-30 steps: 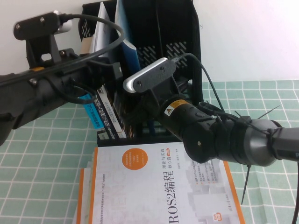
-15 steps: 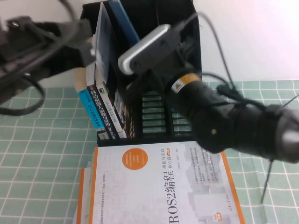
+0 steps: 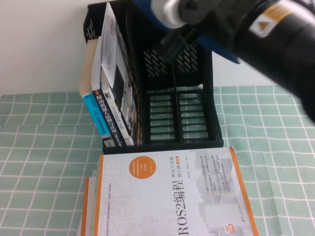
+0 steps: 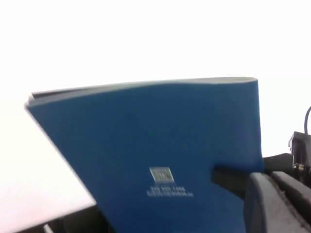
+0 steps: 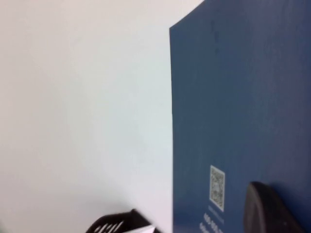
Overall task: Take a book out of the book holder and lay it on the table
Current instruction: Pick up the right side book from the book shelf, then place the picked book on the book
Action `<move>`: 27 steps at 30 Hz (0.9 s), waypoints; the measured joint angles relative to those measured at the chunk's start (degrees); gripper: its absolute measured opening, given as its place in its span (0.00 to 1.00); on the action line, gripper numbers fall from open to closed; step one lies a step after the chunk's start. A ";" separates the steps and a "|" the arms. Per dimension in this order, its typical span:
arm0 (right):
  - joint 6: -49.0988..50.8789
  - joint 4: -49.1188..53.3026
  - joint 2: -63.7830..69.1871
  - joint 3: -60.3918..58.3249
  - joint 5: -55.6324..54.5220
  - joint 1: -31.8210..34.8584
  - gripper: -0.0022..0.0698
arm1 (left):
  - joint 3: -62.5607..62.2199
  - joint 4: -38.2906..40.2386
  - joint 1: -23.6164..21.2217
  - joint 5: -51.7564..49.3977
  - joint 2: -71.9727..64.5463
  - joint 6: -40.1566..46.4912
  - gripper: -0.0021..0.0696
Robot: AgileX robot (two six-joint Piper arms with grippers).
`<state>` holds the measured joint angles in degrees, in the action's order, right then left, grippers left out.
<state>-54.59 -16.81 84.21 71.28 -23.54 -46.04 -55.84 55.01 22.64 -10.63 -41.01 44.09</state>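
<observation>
The dark blue book (image 3: 224,50) is lifted clear above the black book holder (image 3: 215,113), close under the high camera. My right gripper (image 5: 260,191) is shut on it; one dark finger presses its back cover beside the QR code. The right arm (image 3: 280,34) fills the top right of the high view. The book's back cover also fills the left wrist view (image 4: 146,136). My left gripper (image 4: 274,206) is shut and empty beside the book's edge, out of the high view. The green grid table (image 3: 44,147) lies below.
Several upright books (image 3: 110,98) stay in the holder's left slot; its middle and right slots show bare slats. A white-and-orange ROS2 book (image 3: 167,196) lies on a stack on the table in front of the holder. The wall is white behind.
My right arm has risen towards the camera, drawing the blue book up out of the holder. My left arm has swung up and left, out of the high view.
</observation>
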 joint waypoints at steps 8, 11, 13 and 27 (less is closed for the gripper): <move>-0.92 0.94 -12.52 0.00 26.46 0.00 0.06 | 0.00 -5.25 0.00 -6.77 4.37 -0.11 0.03; -1.05 1.28 -15.90 0.00 36.97 0.00 0.06 | 0.00 -9.55 0.00 -11.48 4.52 -2.44 0.03; -1.28 1.68 -17.23 0.00 43.85 0.00 0.06 | 0.00 -14.40 0.00 -15.30 4.37 -7.33 0.03; -2.58 9.06 -8.06 0.00 60.87 0.00 0.06 | 6.16 -48.04 0.00 -26.65 -0.11 -53.28 0.03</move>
<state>-57.17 -7.75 76.15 71.28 37.33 -46.04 -49.67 6.98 22.64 -37.28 -41.12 -9.19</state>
